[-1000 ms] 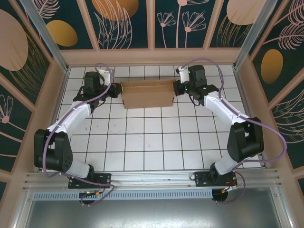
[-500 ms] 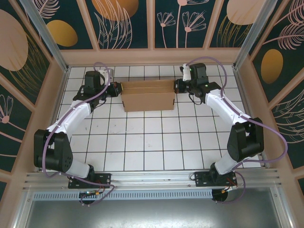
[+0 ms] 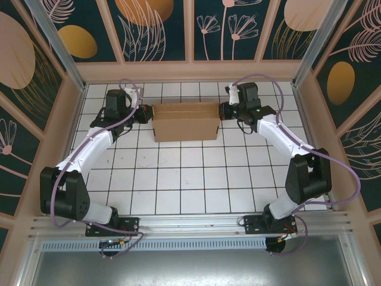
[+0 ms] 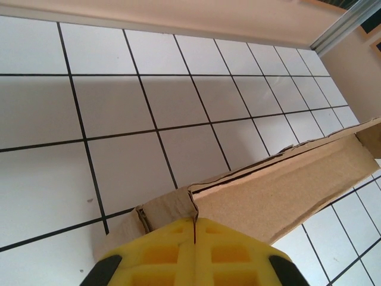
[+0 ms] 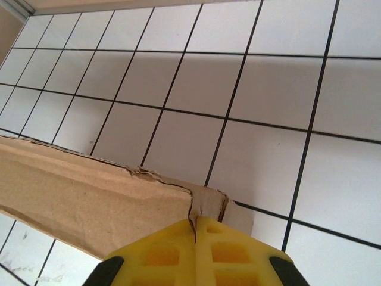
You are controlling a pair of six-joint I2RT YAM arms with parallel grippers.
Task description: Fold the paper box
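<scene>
The paper box (image 3: pixel 186 122), plain brown cardboard, stands as a shallow folded form at the back of the tiled floor, between my two arms. My left gripper (image 3: pixel 143 113) is shut on the box's left end, and in the left wrist view its yellow fingers (image 4: pixel 172 250) pinch a thin cardboard edge of the box (image 4: pixel 286 190) between them. My right gripper (image 3: pixel 223 111) is shut on the box's right end. Its yellow fingers (image 5: pixel 223 253) clamp the folded corner of the box (image 5: pixel 89 202) in the right wrist view.
The white tiled floor (image 3: pixel 190 179) stretches toward the arm bases. A beige back wall (image 3: pixel 190 71) runs close behind the box, and side walls (image 3: pixel 56 143) flank both arms. A metal rail (image 3: pixel 190 223) lies at the near edge.
The right gripper turned slightly with its end of the box, and the box's top flap has closed down flatter. Both grips have held.
</scene>
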